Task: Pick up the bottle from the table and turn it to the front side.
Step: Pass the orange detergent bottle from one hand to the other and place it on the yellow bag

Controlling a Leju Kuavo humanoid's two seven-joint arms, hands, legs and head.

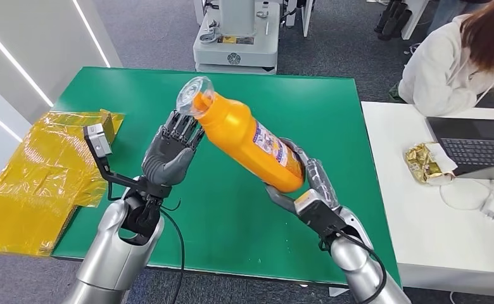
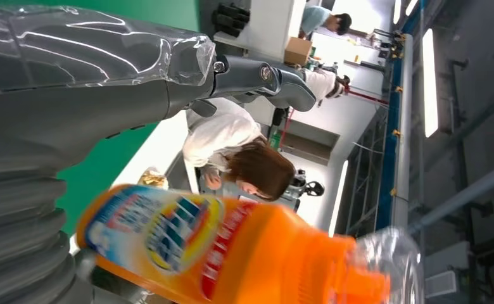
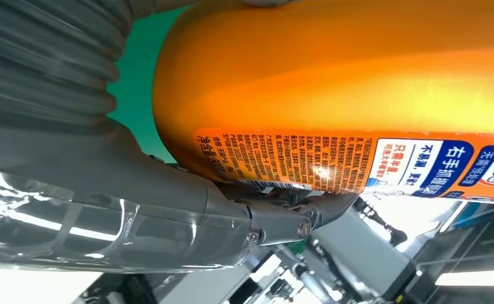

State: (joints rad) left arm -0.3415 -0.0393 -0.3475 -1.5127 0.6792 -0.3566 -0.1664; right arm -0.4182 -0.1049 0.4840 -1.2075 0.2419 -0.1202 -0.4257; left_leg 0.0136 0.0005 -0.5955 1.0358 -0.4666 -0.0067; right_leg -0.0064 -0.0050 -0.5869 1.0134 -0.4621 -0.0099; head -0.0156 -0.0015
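Orange, smooth-sided and probably slippery, the bottle [image 1: 249, 140] hangs tilted above the green desk [image 1: 232, 209], its base clasped by the right hand [image 1: 308, 183], while the left hand [image 1: 171, 152], fingers spread, is near its neck.

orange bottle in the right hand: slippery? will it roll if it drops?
The orange bottle looks like glossy, rigid plastic, so probably slippery. The right hand grips only its base, tilted, so it may pivot. Its rounded body would likely roll on the green table.
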